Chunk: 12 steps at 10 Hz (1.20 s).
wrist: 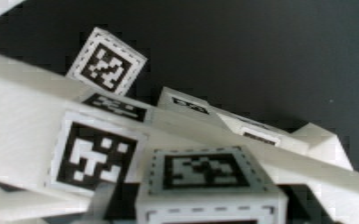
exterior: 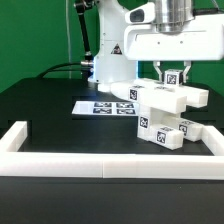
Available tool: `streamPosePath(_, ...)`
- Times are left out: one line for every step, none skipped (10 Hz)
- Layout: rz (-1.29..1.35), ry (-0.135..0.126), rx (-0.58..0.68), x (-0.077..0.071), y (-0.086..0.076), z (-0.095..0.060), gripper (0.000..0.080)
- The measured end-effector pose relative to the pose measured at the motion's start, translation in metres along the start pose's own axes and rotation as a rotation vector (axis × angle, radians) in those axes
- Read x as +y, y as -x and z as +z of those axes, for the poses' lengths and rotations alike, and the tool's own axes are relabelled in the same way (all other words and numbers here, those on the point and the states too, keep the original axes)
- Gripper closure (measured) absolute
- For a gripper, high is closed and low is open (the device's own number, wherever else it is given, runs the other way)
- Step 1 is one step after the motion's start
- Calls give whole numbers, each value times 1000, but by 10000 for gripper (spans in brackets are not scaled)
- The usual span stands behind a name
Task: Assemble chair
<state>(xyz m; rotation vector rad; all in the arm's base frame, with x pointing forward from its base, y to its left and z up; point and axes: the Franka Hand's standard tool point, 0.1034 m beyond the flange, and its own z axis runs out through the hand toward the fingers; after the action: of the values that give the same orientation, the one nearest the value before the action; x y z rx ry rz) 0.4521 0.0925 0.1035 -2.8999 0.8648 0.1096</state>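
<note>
The chair (exterior: 163,112) stands as a chunky cluster of white tagged blocks on the black table, toward the exterior view's right. My gripper (exterior: 172,76) comes down onto its top from above and is shut on a small white tagged part (exterior: 173,72) that sits against the assembled blocks. In the wrist view this white part (wrist: 202,178) fills the space between the two black fingers (wrist: 126,198), with my gripper (wrist: 208,205) closed on its sides. Beyond it lie the chair's tagged slabs (wrist: 87,140). Whether the held part is seated in the structure is hidden.
The marker board (exterior: 104,107) lies flat on the table to the left of the chair in the exterior view. A long white border rail (exterior: 70,158) runs along the front edge and turns up both sides. The arm's white base (exterior: 108,62) stands behind.
</note>
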Motion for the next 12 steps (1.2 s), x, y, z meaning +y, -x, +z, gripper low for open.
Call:
streamPosePath(100,1,-1,0,1,0,529)
streamPosePath(181,1,-1,0,1,0,529)
streamPosePath(241,2,-2,-1,1,1,529)
streamPosePath(319,1,-1,-1,1,0,529)
streamPosePath(376,0,0,-1,1,0,529)
streamPosePath(413,-1,0,-2,1,0,529)
streamPosePath(447,-1,0,-2,2,0,529)
streamPosePath(509,-1,-1,-3,2,-1,529)
streamPosePath(572,-4,1,-4,3,-1,529)
streamPosePath(666,-18,8,-6,3,-1,529)
streamPosePath(805,-38,16,-9,4,-1,529)
streamPosePath(853,-48,16,-10,3,-1,529)
